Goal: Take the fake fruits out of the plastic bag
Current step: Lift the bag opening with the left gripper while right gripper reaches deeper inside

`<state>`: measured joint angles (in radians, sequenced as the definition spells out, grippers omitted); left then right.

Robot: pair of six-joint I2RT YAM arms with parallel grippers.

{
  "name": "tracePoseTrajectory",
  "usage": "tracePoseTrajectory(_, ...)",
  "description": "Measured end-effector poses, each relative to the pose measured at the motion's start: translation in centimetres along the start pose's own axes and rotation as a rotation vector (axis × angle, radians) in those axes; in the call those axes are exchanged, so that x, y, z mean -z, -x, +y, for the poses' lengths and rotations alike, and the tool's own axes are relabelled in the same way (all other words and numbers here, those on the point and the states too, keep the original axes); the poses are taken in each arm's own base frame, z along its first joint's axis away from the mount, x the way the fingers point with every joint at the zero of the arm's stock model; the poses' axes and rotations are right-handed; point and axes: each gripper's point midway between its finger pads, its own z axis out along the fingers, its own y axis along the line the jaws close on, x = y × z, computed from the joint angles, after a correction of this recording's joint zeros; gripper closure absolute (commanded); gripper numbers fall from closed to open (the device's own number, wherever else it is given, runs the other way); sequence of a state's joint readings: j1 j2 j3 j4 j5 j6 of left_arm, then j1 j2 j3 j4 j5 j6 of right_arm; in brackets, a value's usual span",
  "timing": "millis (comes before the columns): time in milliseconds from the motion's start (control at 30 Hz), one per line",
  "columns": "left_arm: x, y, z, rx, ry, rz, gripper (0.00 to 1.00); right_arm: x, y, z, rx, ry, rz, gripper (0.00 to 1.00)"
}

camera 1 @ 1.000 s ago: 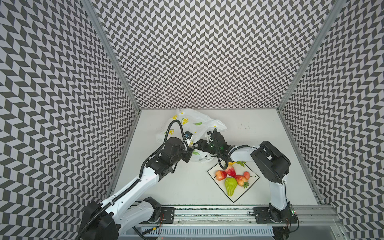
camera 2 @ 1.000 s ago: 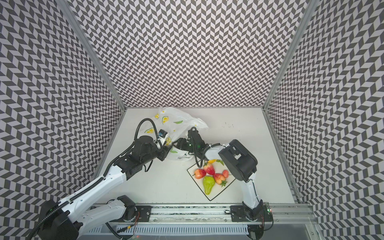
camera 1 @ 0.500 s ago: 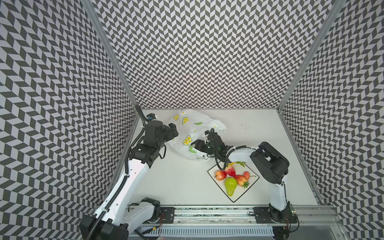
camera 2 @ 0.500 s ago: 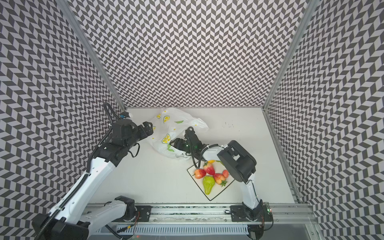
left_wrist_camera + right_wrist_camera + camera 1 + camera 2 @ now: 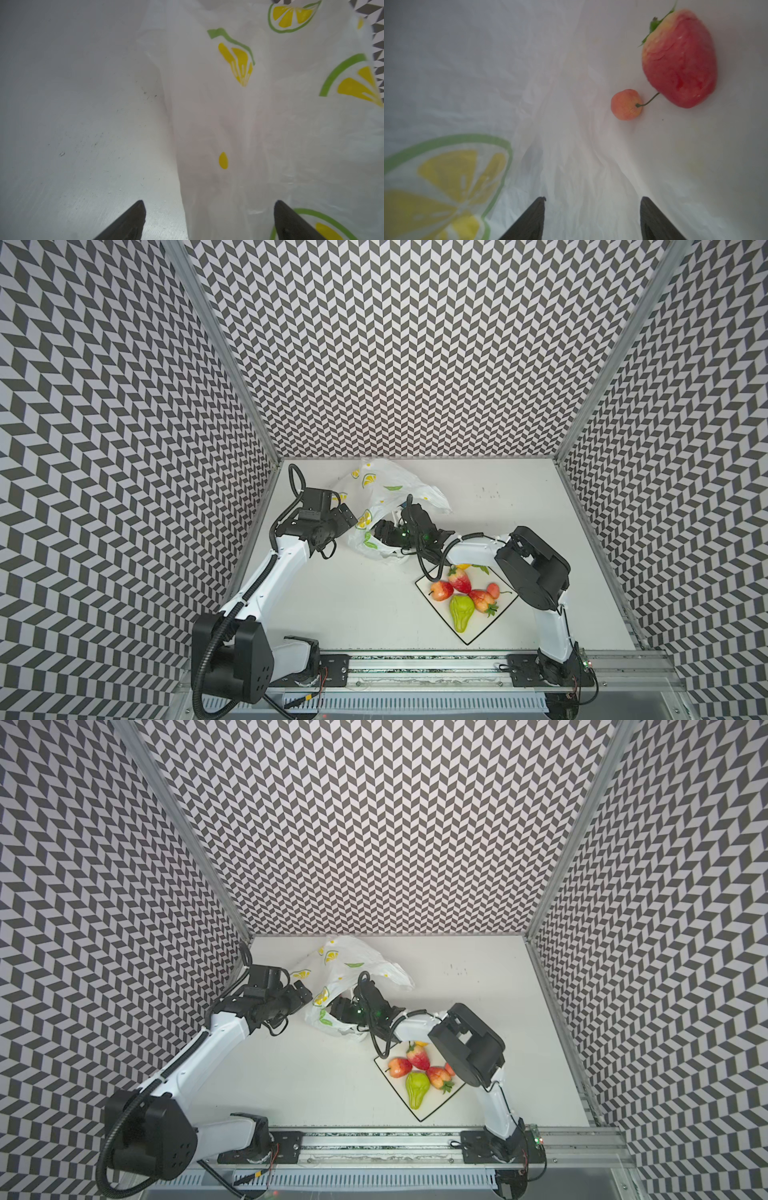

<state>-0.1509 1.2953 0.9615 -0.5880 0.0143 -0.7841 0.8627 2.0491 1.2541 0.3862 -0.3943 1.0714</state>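
L pincer [image 5: 209, 202] reopened, back at plastic bag [image 5: 386, 485] edge mid-frame, jaws wide, nothing held.
R pincer [image 5: 592, 198] open in bag; strawberry [image 5: 679, 60], cherry [image 5: 626, 105] left.

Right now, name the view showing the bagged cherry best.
Right wrist view: the cherry lies in plain sight beside a strawberry. In both top views the bag hides it; the left wrist view shows bag, no cherry.

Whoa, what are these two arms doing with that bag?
Two robot arms are emptying a lemon-print plastic bag onto a plate. The right gripper, open, reaches into its mouth, where a strawberry and a cherry lie. The left gripper hovers open at the bag's edge. A pear and other fruits sit on the plate.
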Motion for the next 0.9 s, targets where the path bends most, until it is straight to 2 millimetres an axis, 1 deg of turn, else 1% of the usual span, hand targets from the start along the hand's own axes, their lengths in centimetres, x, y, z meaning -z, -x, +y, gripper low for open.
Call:
tracePoseTrajectory(67, -0.9, 0.3, 0.7, 0.017, 0.013, 0.007, 0.22, -0.4, -1.4, 0.7, 0.030, 0.006, 0.036, 0.34)
tracePoseTrajectory(167, -1.8, 1.2, 0.9, 0.027, 0.009, -0.005, 0.41, -0.8, -3.5, 1.2, 0.071, 0.007, 0.094, 0.36)
tracePoseTrajectory(267, -2.2, 1.8, 0.9, 0.019, 0.000, -0.021, 0.64, -1.0, -5.1, 1.0, 0.104, -0.008, 0.139, 0.36)
tracePoseTrajectory(300, -2.1, 2.0, 0.7, 0.008, -0.008, -0.027, 0.72, -1.0, -5.3, 0.7, 0.114, -0.022, 0.145, 0.35)
tracePoseTrajectory(367, -2.0, 2.3, 0.4, -0.013, -0.021, -0.042, 0.85, -0.8, -4.8, -0.1, 0.128, -0.049, 0.135, 0.33)
tracePoseTrajectory(433, -1.7, 2.6, 0.1, -0.040, -0.030, -0.054, 0.95, -0.4, -3.2, -1.2, 0.141, -0.091, 0.093, 0.31)
tracePoseTrajectory(500, -1.5, 2.7, 0.0, -0.064, -0.035, -0.065, 1.00, 0.3, -1.0, -2.2, 0.155, -0.133, 0.039, 0.30)
tracePoseTrajectory(600, -1.3, 2.8, -0.1, -0.110, -0.032, -0.074, 1.00, 1.4, 2.3, -3.2, 0.178, -0.186, -0.047, 0.29)
tracePoseTrajectory(700, -1.4, 2.6, -0.3, -0.155, -0.024, -0.079, 1.00, 2.2, 5.2, -3.6, 0.202, -0.222, -0.132, 0.28)
tracePoseTrajectory(767, -1.4, 2.3, -0.6, -0.186, -0.022, -0.080, 1.00, 2.2, 6.2, -3.4, 0.224, -0.234, -0.167, 0.28)
tracePoseTrajectory(900, -1.4, 1.8, -1.1, -0.233, -0.025, -0.077, 1.00, 0.7, 7.7, -2.4, 0.295, -0.229, -0.213, 0.27)
